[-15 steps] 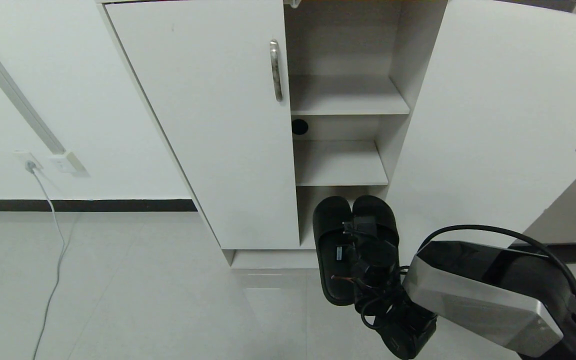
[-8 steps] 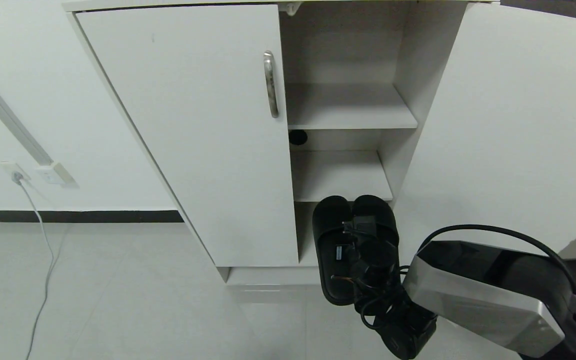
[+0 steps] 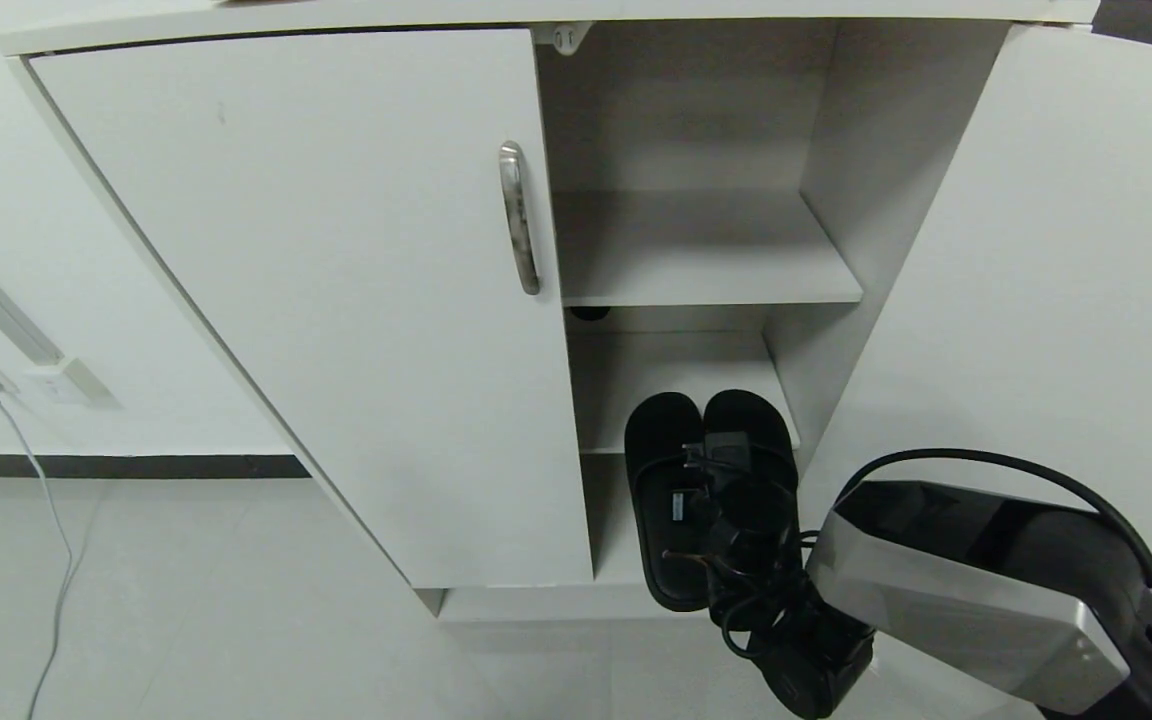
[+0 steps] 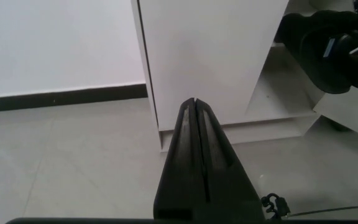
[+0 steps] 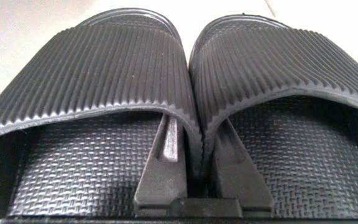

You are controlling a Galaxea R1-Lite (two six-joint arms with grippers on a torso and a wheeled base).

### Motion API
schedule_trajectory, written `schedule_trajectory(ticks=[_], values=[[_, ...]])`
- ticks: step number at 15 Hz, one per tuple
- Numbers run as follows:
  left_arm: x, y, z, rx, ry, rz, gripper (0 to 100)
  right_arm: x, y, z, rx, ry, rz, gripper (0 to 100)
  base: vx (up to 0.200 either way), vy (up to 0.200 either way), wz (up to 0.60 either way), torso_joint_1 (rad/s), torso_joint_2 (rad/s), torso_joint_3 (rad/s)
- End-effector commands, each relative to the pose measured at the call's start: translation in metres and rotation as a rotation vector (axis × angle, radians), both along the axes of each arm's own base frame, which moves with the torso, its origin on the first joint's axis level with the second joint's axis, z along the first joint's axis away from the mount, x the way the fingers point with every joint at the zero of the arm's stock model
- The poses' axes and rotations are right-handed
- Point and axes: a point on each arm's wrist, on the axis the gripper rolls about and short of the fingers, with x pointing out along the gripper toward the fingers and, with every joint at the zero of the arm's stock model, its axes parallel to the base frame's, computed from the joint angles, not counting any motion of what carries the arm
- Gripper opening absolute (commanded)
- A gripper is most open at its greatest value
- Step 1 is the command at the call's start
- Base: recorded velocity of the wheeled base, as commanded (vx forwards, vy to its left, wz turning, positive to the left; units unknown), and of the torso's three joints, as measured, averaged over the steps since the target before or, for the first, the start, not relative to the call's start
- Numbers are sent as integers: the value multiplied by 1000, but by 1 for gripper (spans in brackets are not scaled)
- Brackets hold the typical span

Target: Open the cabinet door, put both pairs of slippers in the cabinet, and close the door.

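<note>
Slippers (image 3: 666, 500), pinched in right gripper (image 3: 731, 480), face shelves (image 3: 696, 250) beside closed door (image 3: 316, 300).

— Where does the right arm (image 3: 951, 590) sit?
— It comes in from the lower right of the head view, forearm angled forward, with a cable looped at the wrist.
— And its gripper?
— The right gripper (image 3: 726, 475) is clamped on the pair of slippers (image 3: 661, 520). It has one of its fingers (image 5: 166, 155) inside each slipper, pinching the inner walls together.
— The left one?
— The left gripper (image 4: 194, 106) points forward, fingers pressed flat against each other.
</note>
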Motion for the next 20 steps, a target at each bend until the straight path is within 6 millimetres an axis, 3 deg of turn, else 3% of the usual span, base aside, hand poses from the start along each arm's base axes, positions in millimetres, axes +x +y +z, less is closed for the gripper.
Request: schedule_trajectory(ticks=[1, 4, 8, 20], values=[[0, 0, 0, 1, 1, 1, 0, 2, 0, 2, 0, -2, 0, 0, 0, 0, 0, 0, 0, 0], [0, 0, 0, -1, 2, 1, 0, 15, -5, 8, -20, 17, 5, 0, 0, 0, 0, 0, 0, 0], [0, 0, 0, -5, 2, 3, 0, 39, 7, 24, 7, 68, 1, 0, 0, 0, 0, 0, 0, 0], [0, 0, 0, -5, 2, 6, 0, 39, 7, 30, 21, 64, 0, 0, 17, 0, 0, 0, 0, 1]])
